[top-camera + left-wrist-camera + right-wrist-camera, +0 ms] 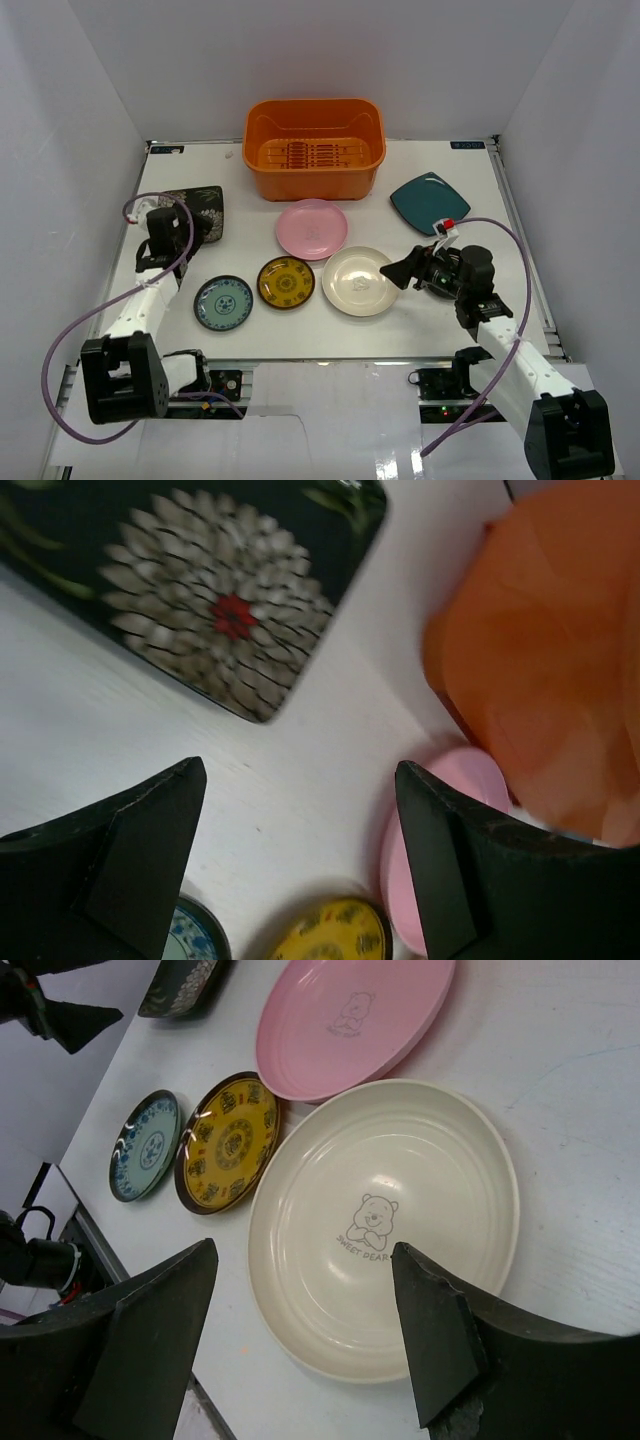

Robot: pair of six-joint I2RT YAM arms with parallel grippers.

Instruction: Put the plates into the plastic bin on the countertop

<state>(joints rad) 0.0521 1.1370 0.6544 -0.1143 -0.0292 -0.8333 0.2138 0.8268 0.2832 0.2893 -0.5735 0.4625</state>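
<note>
Sitting centre-right on the countertop (pixel 300 335), the cream bear plate (pixel 360 281) is at 9 o'clock from the right gripper (pixel 405 272), just off its tips (jaws spread, empty). Right arm is clearly nearer. Orange bin (pixel 314 185) is about 11 o'clock from the plate. Left gripper (pixel 163 225) is also spread, by the dark floral square plate (pixel 205 208).

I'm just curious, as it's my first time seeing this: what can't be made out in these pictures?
- Top view: left arm covers part of the dark floral square plate.
- Left wrist view: orange plastic bin blurred, cut by the right edge.
- Left wrist view: small teal-patterned round plate mostly behind the left gripper.
</note>
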